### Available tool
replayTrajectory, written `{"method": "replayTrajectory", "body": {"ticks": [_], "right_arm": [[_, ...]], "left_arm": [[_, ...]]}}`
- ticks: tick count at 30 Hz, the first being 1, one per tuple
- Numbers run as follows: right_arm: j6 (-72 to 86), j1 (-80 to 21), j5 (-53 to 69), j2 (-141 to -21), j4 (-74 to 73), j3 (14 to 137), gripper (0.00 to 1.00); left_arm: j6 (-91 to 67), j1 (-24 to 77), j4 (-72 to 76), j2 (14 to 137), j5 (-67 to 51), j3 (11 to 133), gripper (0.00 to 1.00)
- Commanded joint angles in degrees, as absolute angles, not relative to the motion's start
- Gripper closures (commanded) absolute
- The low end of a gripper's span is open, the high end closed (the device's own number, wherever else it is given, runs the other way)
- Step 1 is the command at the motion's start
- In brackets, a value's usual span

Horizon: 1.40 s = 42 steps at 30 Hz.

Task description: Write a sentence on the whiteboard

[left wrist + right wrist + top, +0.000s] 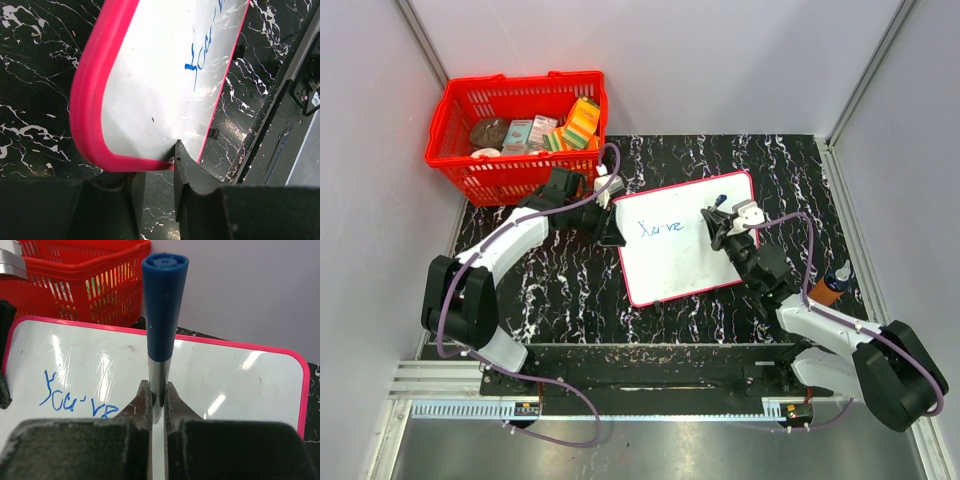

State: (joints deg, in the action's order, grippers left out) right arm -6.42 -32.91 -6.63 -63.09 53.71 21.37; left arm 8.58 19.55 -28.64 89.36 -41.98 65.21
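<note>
The whiteboard (685,260), white with a red frame, lies tilted on the black marbled table. The sentence (660,229) reads "You've" in blue near the board's left side. It also shows in the right wrist view (75,402) and the left wrist view (200,60). My left gripper (611,228) is shut on the board's left frame edge (95,115), with one finger over the white surface. My right gripper (722,228) is shut on a marker (164,305), which stands upright with its blue end up, right of the written word. The marker's tip is hidden.
A red basket (490,180) with packets and sponges stands at the back left; it also shows in the right wrist view (75,270). An orange bottle (832,285) stands at the right beside my right arm. White walls close in the table.
</note>
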Motion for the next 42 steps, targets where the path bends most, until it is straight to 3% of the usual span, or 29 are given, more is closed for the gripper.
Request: {"method": "replayTrajectory", "body": {"ticks": [1,18,30,33,42], "right_arm": [[-6.1,-33.1,-8.3,-64.9,59.1,24.1,1.00],[-5.3,-33.1,-9.5,-70.9,63.8,24.2,1.00],[-3.8,-33.1,-9.6,-67.4,60.9,22.7,1.00],[-2.9,-33.1,-10.5,-64.7,60.1,20.6,1.00],[-3.1,-33.2,-11.0,-56.2,54.3,19.6,1.00]], "left_arm": [[22.0,20.5,-30.5,91.3,-23.2,62.5,1.00],[21.7,20.9,-30.5,91.3,-22.2,62.7,1.00],[21.2,21.0,-29.9,87.0,-25.7,62.0,1.00],[20.7,20.9,-28.6,83.2,-26.6,60.7,0.93],[9.6,12.9,-26.4,77.0,-36.4,62.5,0.41]]}}
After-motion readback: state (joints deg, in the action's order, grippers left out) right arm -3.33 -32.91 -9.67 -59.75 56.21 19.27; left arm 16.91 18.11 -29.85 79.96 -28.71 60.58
